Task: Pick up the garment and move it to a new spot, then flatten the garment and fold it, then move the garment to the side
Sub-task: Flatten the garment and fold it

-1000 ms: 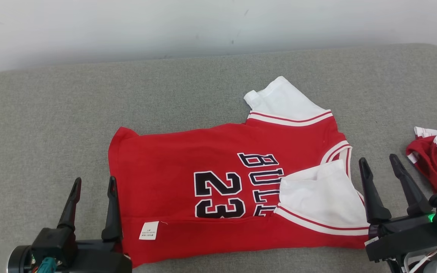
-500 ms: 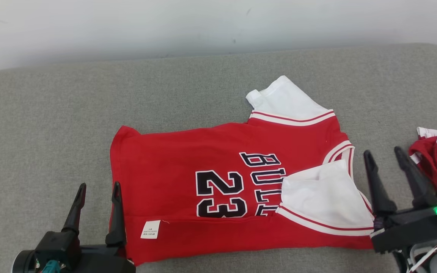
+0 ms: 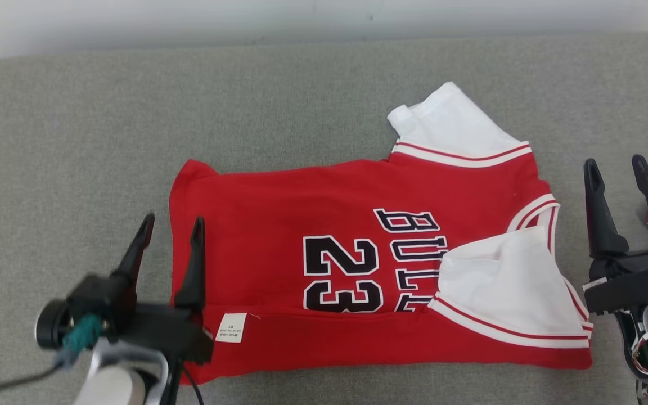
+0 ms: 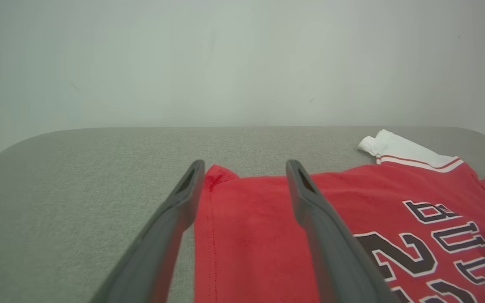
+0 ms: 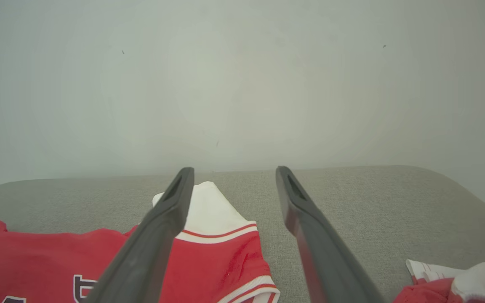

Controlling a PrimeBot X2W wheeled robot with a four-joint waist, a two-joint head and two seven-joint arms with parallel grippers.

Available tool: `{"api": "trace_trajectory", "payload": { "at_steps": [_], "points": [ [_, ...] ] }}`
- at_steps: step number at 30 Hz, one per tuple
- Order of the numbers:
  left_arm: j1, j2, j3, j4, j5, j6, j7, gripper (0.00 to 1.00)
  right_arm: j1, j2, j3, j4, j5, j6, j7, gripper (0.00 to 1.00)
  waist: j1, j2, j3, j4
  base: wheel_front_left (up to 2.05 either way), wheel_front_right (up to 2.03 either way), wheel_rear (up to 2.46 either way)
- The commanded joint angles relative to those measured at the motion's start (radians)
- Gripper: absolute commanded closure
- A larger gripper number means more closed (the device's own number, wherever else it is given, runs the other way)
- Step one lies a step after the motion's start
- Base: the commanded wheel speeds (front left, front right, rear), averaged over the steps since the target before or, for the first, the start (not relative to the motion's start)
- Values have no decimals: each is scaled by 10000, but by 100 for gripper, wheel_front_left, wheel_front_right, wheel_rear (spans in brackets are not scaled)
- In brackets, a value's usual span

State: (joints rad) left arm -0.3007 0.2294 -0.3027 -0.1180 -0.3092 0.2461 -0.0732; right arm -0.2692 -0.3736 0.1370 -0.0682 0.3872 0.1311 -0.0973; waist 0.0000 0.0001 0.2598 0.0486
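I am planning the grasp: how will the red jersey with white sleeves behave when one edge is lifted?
The red cloth jersey is probably floppy: its near white sleeve lies folded over the print. Lifted by one edge, it would likely sag and drag on the grey fabric surface.

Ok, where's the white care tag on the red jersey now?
In the head view, the care tag sits at the lower-left corner of the jersey, beside the left gripper.
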Motion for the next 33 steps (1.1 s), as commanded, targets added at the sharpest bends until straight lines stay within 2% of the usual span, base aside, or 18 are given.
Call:
{"api": "trace_trajectory", "payload": {
  "at_steps": [1, 9, 18, 19, 20, 21, 22, 29, 33],
  "points": [
    [-439, 47, 3, 313, -158, -182, 150, 0, -168, -61, 92, 25, 90, -8, -78, 0, 0, -1, 364, 98, 0, 0, 0],
    [-2917, 180, 82, 3028, -846, -1258, 926, 0, -804, -41, 577, 153, 265, -8, -286, 0, 0, -1, 1152, -345, 0, 0, 0],
    [-4514, 212, 213, 5426, -1269, -1921, 1077, 0, -1254, -135, 785, 443, 442, -8, -584, 0, 0, -1, 1879, -597, 0, 0, 0],
    [-4621, 191, 218, 5569, -1308, -1996, 1055, 11, -1290, -147, 789, 467, 460, -8, -617, 0, 0, -1, 1917, -592, 0, 0, 0],
    [-4695, 172, 218, 5703, -1342, -2007, 1020, 56, -1319, -157, 795, 499, 466, -8, -634, 0, 0, -1, 1936, -587, 0, 0, 0],
    [-4746, 169, 195, 5848, -1360, -2061, 1043, 89, -1331, -168, 793, 531, 470, -8, -643, 0, 0, -1, 1949, -578, 0, 0, 0],
    [-4796, 151, 177, 5937, -1387, -2098, 993, 100, -1345, -173, 788, 567, 489, -8, -669, 0, 0, -1, 1953, -569, 0, 0, 0],
    [-4949, 169, 146, 6121, -1444, -2154, 821, 100, -1704, -260, 636, 803, 716, -8, -692, 0, 0, -1, 1790, -495, 0, 0, 0],
    [-5075, 193, 102, 5983, -1402, -2106, 833, 100, -2398, -568, 472, 1158, 975, -8, -500, 0, 0, -1, 1759, -385, 0, 0, 0]
  ]
}}
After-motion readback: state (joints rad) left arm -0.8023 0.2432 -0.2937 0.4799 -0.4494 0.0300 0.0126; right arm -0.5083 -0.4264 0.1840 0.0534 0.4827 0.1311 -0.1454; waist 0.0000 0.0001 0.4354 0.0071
